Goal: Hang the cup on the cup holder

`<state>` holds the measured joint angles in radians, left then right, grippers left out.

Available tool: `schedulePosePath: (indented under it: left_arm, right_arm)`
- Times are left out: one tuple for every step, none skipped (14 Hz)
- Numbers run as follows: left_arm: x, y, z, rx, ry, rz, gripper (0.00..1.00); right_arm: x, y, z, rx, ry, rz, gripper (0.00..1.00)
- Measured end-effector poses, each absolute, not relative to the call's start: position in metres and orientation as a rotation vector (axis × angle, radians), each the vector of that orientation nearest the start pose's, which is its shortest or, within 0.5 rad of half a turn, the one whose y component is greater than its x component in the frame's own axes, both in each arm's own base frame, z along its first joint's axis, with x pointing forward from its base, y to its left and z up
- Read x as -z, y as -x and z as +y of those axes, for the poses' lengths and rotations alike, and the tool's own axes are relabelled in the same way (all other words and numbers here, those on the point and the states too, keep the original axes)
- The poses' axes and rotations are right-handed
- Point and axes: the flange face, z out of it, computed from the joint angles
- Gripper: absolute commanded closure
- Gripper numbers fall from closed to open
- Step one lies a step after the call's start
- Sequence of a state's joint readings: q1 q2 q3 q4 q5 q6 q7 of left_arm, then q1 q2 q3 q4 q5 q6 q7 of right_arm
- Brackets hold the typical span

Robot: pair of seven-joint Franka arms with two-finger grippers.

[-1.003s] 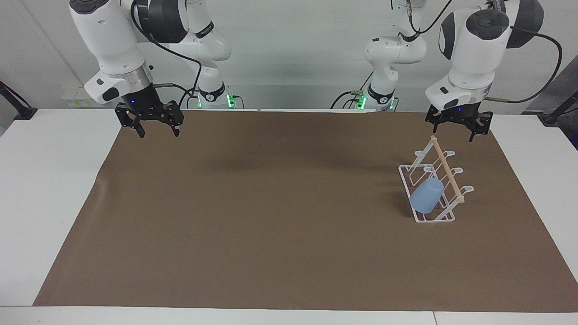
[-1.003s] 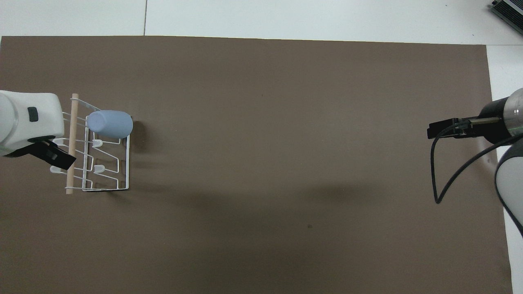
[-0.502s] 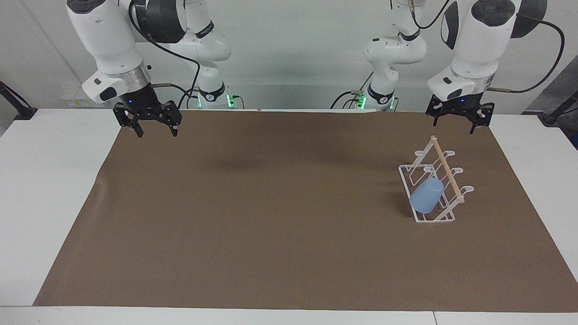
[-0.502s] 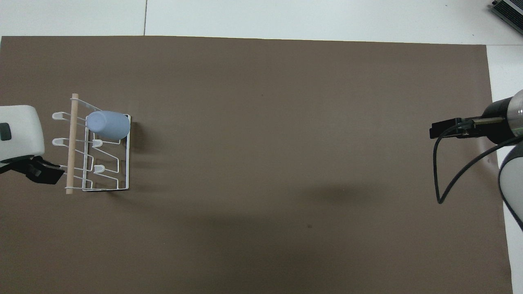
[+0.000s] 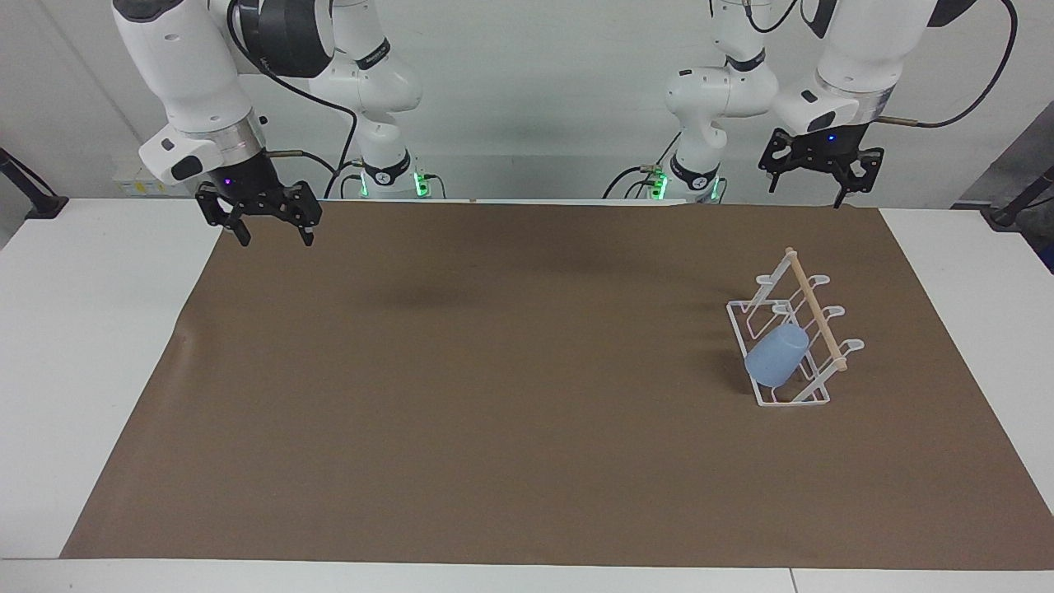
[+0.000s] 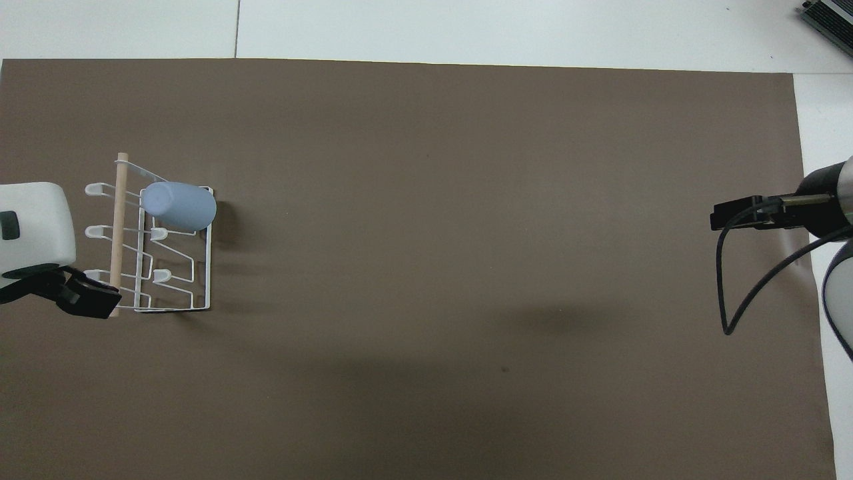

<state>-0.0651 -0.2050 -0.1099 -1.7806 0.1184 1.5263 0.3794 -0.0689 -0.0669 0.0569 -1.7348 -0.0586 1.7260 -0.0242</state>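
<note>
The light blue cup (image 5: 776, 356) hangs upside down and tilted on a prong of the white wire cup holder (image 5: 811, 397), at the end of the rack farther from the robots. It also shows in the overhead view (image 6: 180, 205) on the cup holder (image 6: 208, 267). A wooden dowel (image 5: 815, 309) runs along the rack's top. My left gripper (image 5: 811, 179) is open and empty, raised high near the cup holder's end closer to the robots. My right gripper (image 5: 269, 223) is open and empty, raised over the mat's corner at the right arm's end.
A brown mat (image 5: 494, 395) covers most of the white table (image 5: 74, 346). Cables hang from both arms. A dark device corner (image 6: 830, 17) shows at the table's farthest edge.
My left gripper has risen and drawn back from the cup holder toward the robots. My right gripper has barely moved. The cup stays hung on the rack.
</note>
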Motion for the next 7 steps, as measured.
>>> schedulePosePath:
  left_arm:
    - [-0.629, -0.478, -0.07, -0.096, 2.917, 0.806, 0.0]
    - [-0.629, -0.48, -0.061, -0.09, 2.956, 0.788, 0.0]
    - [-0.629, -0.483, -0.048, -0.074, 3.004, 0.745, 0.0]
    - [-0.631, -0.487, -0.035, -0.045, 3.042, 0.693, 0.0]
    - [-0.635, -0.49, -0.027, -0.018, 3.064, 0.651, 0.0]
    - [-0.638, -0.495, -0.023, -0.002, 3.073, 0.621, 0.0]
    - [-0.643, -0.501, -0.023, 0.015, 3.081, 0.599, 0.0]
  right_arm:
    - [-0.599, -0.544, -0.01, 0.098, 3.22, -0.041, 0.0]
    - [-0.601, -0.544, -0.01, 0.103, 3.224, -0.045, 0.0]
    - [-0.602, -0.543, -0.01, 0.105, 3.224, -0.044, 0.0]
    - [-0.602, -0.543, -0.01, 0.104, 3.224, -0.042, 0.0]
    - [-0.602, -0.543, -0.012, 0.103, 3.225, -0.038, 0.0]
    - [-0.602, -0.543, -0.013, 0.102, 3.225, -0.033, 0.0]
    - [-0.602, -0.543, -0.015, 0.101, 3.225, -0.03, 0.0]
